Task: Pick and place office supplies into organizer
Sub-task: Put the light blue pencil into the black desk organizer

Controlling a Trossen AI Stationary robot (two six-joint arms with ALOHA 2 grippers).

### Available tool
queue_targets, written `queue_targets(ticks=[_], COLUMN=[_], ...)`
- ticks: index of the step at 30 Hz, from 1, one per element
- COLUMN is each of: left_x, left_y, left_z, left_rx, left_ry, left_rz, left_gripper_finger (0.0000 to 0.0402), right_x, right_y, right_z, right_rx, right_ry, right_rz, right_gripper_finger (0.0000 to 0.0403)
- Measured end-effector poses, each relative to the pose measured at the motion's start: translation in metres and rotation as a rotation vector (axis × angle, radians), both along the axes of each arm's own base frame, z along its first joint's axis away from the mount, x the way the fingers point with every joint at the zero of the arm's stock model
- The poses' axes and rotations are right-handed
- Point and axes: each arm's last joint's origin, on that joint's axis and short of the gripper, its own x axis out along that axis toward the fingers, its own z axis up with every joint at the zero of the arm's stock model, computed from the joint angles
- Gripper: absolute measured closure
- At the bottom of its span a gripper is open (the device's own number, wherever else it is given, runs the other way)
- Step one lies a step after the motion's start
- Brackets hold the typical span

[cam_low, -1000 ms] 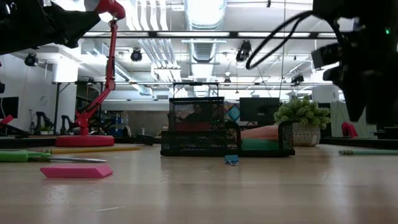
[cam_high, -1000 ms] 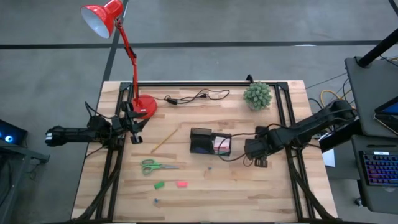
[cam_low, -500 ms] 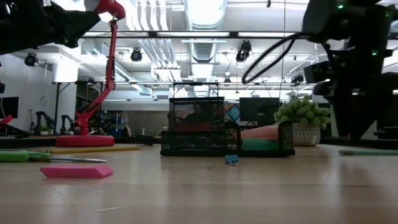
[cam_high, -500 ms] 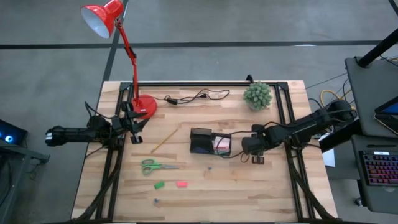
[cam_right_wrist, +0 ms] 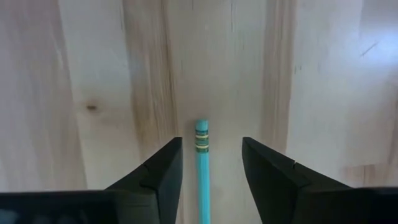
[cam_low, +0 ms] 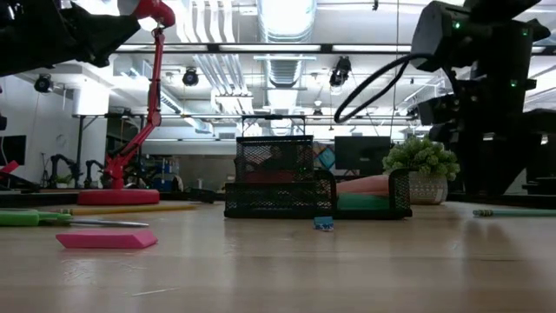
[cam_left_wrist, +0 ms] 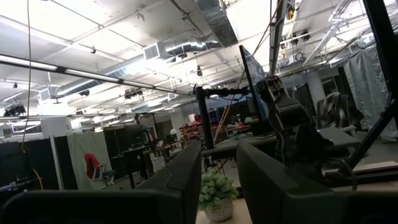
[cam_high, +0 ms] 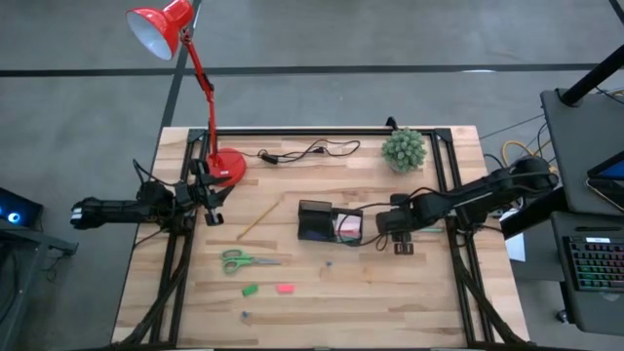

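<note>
Right gripper (cam_right_wrist: 205,165) just right of the organizer (cam_high: 330,223), over bare wood, fingers (cam_right_wrist: 155,174) part open with the teal pen (cam_right_wrist: 201,168) lying flat between them — not touching either finger, nothing gripped. Left gripper (cam_left_wrist: 217,180) parked well left of the organizer, beside the red lamp (cam_high: 225,164) base, fingers apart and empty. Pink pad (cam_high: 347,227) inside the organizer. Yellow pencil (cam_high: 256,221) left of organizer; green scissors (cam_high: 244,260), green piece (cam_high: 250,290), pink piece (cam_high: 285,288) front-left of it.
</note>
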Motion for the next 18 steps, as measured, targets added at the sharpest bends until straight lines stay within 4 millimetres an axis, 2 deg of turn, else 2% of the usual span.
queue_targets(ticks=[11, 18], left_x=[0.000, 0.000], left_y=[0.000, 0.000], left_z=[0.000, 0.000], left_rx=[0.000, 0.000], left_ry=[0.001, 0.001], left_rz=[0.000, 0.000], left_gripper_finger=[0.0313, 0.0313], right_x=[0.006, 0.006], right_y=[0.001, 0.001], right_z=[-0.022, -0.023], right_rx=[-0.014, -0.015], right_ry=[0.113, 0.119], right_rz=[0.004, 0.008], right_gripper_finger=[0.0255, 0.0265])
